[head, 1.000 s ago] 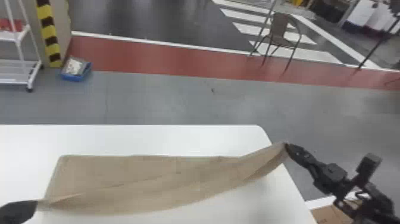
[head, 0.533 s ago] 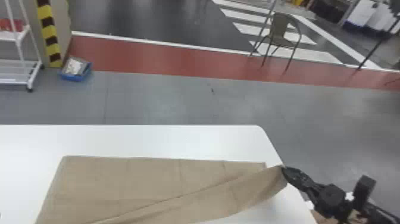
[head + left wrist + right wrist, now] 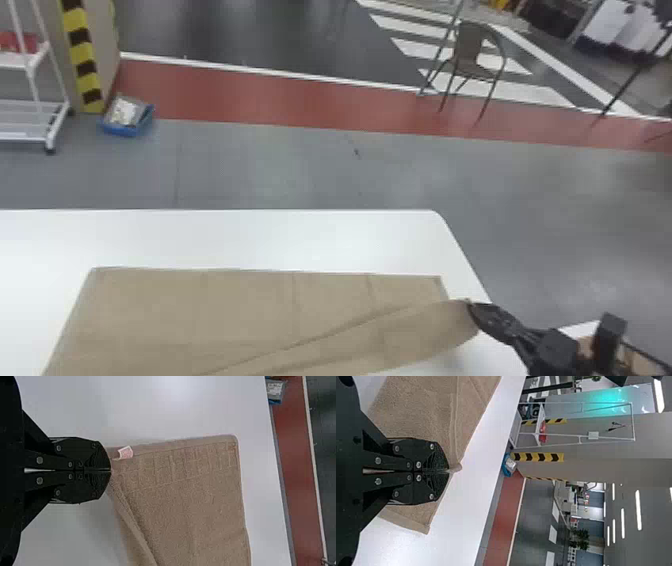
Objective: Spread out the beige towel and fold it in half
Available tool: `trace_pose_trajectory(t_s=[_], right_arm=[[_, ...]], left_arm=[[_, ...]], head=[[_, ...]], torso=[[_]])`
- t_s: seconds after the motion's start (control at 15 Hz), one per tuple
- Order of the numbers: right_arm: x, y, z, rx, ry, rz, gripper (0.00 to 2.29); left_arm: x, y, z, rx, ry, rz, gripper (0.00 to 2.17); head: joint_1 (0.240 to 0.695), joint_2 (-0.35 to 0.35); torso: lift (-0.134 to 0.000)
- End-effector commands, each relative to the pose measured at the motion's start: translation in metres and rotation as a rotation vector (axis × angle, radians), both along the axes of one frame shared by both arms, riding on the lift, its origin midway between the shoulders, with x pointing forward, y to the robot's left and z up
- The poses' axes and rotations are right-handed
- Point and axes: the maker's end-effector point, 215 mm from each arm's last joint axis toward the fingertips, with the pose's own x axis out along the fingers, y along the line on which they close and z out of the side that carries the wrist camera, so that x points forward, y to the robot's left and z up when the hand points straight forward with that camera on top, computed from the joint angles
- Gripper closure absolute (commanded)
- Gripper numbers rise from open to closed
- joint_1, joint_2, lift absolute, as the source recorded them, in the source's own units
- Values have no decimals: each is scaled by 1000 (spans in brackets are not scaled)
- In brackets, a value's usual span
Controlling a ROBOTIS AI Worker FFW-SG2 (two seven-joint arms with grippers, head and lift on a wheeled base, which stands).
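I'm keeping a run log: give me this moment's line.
left claw: shut on beige towel; right claw: shut on towel; towel: partly doubled over on white table; fold: unfinished

a blue box (image 3: 120,131) sits near a white rack (image 3: 25,120), a chair (image 3: 468,47) well apart.

We locate the towel (image 3: 225,310) on the worktop (image 3: 225,240), near its right edge; beyond the far edge, container (image 3: 120,131) left, chair (image 3: 470,55) right.
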Motion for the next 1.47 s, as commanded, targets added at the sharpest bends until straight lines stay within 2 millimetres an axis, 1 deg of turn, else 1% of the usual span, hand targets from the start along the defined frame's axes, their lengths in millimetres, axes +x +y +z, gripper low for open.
trace_pose_trajectory(t_s=[0.0,0.07,0.27,0.4,0.47,0.67,0.73,0.93,1.07,1.2,1.33,1.4], right_arm=[[-9,8,-13,-49,15,37,1477],[-14,14,-16,-76,14,66,1477],[-33,36,-38,-98,66,150,1477],[-48,45,-48,-112,104,210,1477],[-56,42,-53,-116,123,226,1477],[-74,17,-63,-172,169,246,1477],[-79,12,-66,-195,183,259,1477],[-77,-5,-62,-235,191,245,1477],[-73,-7,-61,-245,191,247,1477],[-74,-1,-66,-252,207,270,1477],[-73,-1,-66,-251,205,272,1477],[-73,-2,-67,-244,213,265,1403]], left_arm=[[-1,2,-1,6,-15,-13,1423],[-2,3,-2,7,-15,-16,1423],[0,4,-5,9,-31,-25,1423],[0,7,-7,16,-34,-26,1423],[-1,9,-7,20,-35,-22,1423],[0,14,-6,19,-38,-10,1423],[0,14,-6,19,-38,-10,1423],[0,14,-7,23,-37,-9,1423],[-2,16,-7,30,-35,-1,1423],[-6,17,-8,37,-31,-1,1423],[-7,21,-8,44,-29,0,1420],[-6,23,-7,46,-32,3,1416]], head=[[695,-350],[695,-350],[695,-350],[695,-350],[695,-350],[695,-350],[695,-350],[695,-350],[695,-350],[695,-350],[695,-350],[695,-350]], torso=[[0],[0],[0],[0],[0],[0],[0],[0],[0],[0],[0],[0]])
